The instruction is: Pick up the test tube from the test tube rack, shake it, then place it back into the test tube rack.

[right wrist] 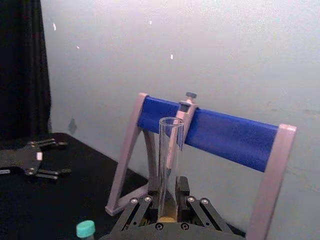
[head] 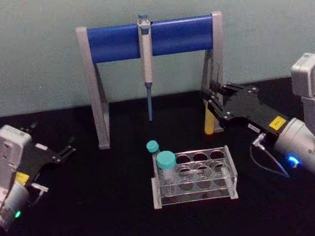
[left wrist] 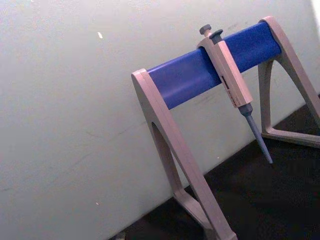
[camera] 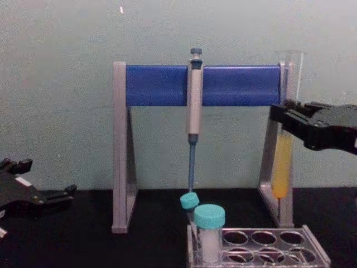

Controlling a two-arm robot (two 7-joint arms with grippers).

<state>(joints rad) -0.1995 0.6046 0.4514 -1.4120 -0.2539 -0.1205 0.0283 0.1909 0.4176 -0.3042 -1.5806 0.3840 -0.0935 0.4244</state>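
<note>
- Right gripper (right wrist: 167,205) clenched on test tube (right wrist: 170,155), grasping it about mid-height.
- Test tube upright: long axis vertical, open mouth up, round bottom down, yellow liquid in the lower part.
- It's out of the test tube rack (head: 231,173), behind it and to the right, in front of the pipette stand (head: 117,42) right leg.
- Two teal-capped tubes (head: 165,160) at the rack's left end.
- Left gripper (head: 67,150) released, well apart at far left over the worktop (head: 99,213).

Upright test tube (camera: 283,162) aloft, behind test tube rack (head: 230,173)

Black table (head: 99,213) bears the test tube rack (head: 209,194) and pipette stand (head: 117,42)
</note>
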